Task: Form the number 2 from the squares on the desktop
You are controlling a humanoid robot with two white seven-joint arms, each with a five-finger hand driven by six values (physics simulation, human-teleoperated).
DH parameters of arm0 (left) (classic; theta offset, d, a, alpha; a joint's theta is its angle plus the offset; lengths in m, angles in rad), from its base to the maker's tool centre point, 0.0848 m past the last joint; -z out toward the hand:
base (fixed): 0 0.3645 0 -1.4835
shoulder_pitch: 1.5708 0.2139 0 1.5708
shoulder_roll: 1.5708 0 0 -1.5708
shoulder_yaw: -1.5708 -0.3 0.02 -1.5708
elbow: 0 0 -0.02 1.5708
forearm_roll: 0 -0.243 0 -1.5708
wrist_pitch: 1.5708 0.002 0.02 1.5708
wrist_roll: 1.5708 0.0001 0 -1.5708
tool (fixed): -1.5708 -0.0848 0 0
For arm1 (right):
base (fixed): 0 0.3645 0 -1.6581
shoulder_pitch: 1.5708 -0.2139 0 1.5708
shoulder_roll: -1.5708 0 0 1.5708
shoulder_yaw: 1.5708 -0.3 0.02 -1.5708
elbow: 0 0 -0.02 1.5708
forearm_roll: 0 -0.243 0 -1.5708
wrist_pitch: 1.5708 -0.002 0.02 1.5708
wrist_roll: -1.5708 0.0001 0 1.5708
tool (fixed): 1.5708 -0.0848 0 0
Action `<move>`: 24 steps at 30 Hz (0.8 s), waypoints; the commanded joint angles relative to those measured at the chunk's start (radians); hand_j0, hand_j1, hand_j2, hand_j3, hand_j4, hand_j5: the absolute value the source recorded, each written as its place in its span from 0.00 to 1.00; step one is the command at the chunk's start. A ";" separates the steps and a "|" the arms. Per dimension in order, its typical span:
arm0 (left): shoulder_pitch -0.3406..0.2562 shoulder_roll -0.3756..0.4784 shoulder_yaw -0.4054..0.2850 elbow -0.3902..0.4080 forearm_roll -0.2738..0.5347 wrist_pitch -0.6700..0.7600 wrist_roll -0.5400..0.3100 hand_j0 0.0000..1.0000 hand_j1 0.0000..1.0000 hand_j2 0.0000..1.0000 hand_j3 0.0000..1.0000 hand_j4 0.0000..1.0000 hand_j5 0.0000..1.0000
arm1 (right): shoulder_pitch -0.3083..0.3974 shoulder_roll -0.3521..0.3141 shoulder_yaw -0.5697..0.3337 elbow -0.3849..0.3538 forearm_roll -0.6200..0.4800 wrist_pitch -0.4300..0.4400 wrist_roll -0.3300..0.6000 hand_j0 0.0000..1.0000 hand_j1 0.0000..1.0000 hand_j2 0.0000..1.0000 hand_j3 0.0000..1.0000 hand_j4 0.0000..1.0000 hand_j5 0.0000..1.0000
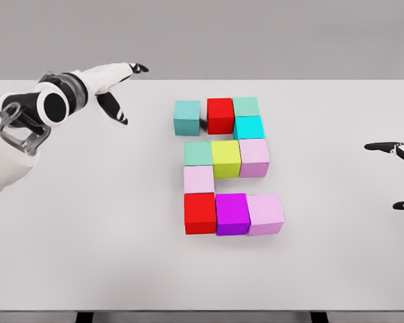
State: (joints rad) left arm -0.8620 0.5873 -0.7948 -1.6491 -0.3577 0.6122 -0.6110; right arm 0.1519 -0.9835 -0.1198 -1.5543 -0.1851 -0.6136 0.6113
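Observation:
Coloured cubes form a blocky figure mid-table. The top row has a teal cube (pixel 186 116) set slightly apart, a red cube (pixel 220 115) and a green cube (pixel 246 106), with a cyan cube (pixel 248 127) below it. The middle row is a green cube (pixel 198 153), a yellow cube (pixel 225 159) and a pink cube (pixel 254 157). A pale pink cube (pixel 198 179) links down to a red cube (pixel 200 212), a purple cube (pixel 232 213) and a pink cube (pixel 265 214). My left hand (pixel 118 87) hovers open at the far left, holding nothing. My right hand (pixel 397 175) shows at the right edge, fingers spread.
The white table (pixel 87 256) stretches wide around the cubes; its front edge runs along the bottom and its far edge meets a grey wall. My left forearm (pixel 27 124) hangs over the table's left side.

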 commanded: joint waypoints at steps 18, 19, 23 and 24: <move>-0.160 -0.009 -0.389 0.146 0.161 -0.001 0.000 1.00 1.00 1.00 1.00 1.00 1.00 | 0.000 0.000 0.006 -0.009 -0.008 0.003 0.000 1.00 1.00 1.00 1.00 1.00 1.00; -0.160 -0.010 -0.389 0.146 0.158 -0.001 0.000 1.00 1.00 1.00 1.00 1.00 1.00 | 0.000 0.003 0.006 -0.009 -0.008 0.003 0.000 1.00 1.00 1.00 1.00 1.00 1.00; -0.189 -0.023 -0.425 0.146 0.157 -0.001 0.000 1.00 1.00 1.00 1.00 1.00 1.00 | 0.000 0.003 0.006 -0.012 -0.008 0.003 0.000 1.00 1.00 1.00 1.00 1.00 1.00; -0.190 -0.024 -0.425 0.146 0.154 -0.001 0.000 1.00 1.00 1.00 1.00 1.00 1.00 | 0.000 0.003 0.006 -0.013 -0.008 0.003 0.000 1.00 1.00 1.00 1.00 1.00 1.00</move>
State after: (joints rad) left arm -1.0523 0.5668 -1.2084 -1.5044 -0.1984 0.6132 -0.6111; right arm 0.1519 -0.9793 -0.1138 -1.5650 -0.1847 -0.6136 0.6113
